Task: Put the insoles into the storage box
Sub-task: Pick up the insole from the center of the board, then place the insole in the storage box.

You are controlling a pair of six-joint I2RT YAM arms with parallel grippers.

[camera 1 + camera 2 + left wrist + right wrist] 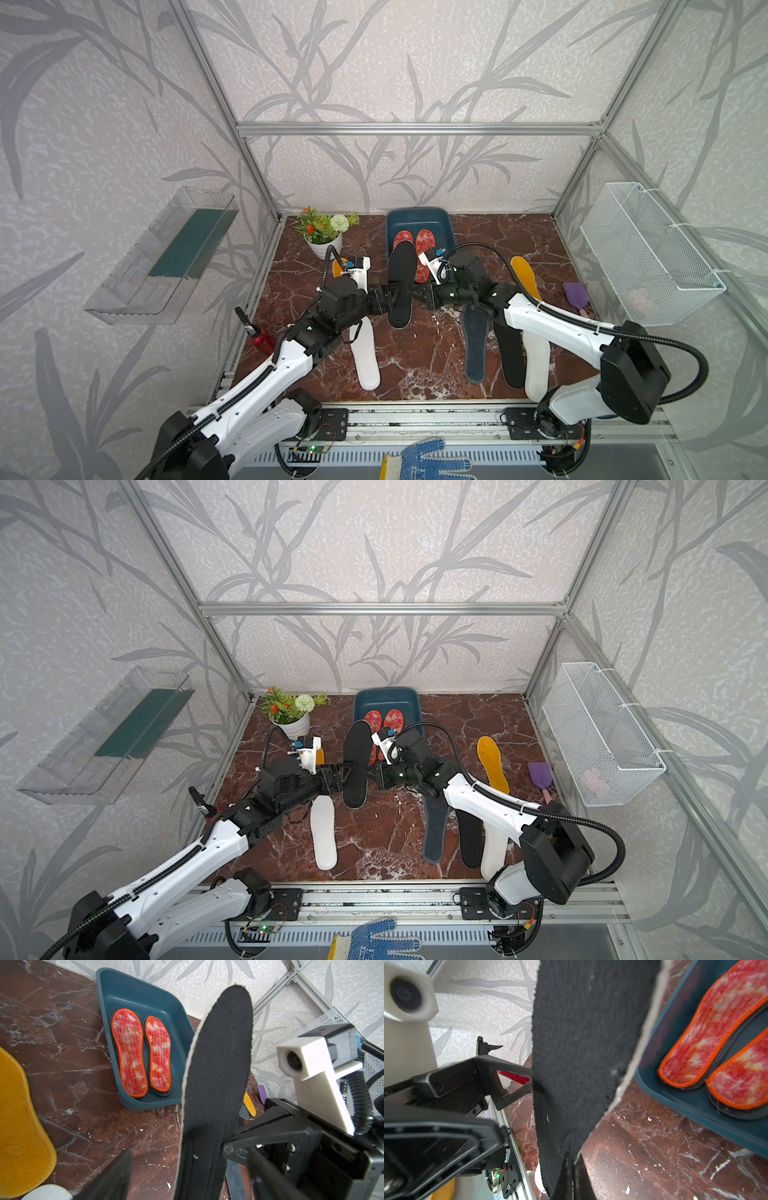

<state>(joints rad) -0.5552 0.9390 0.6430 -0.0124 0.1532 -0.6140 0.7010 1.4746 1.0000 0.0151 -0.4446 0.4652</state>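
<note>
Left wrist view, black insole (216,1076) held up over table (72,1068), right gripper (419,296) clamped on its side, left gripper (387,300) spread open around it, two red insoles (129,1053) lying in box (128,989) nearby

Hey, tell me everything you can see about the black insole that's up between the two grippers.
The black insole is foot-shaped, with a fuzzy black face and a thin pale edge. It looks lifted off the marble table, tilted, its wider toe end towards the storage box. The right gripper is shut on one long edge near the waist; the open left gripper straddles the opposite edge, and contact there is unclear.
</note>
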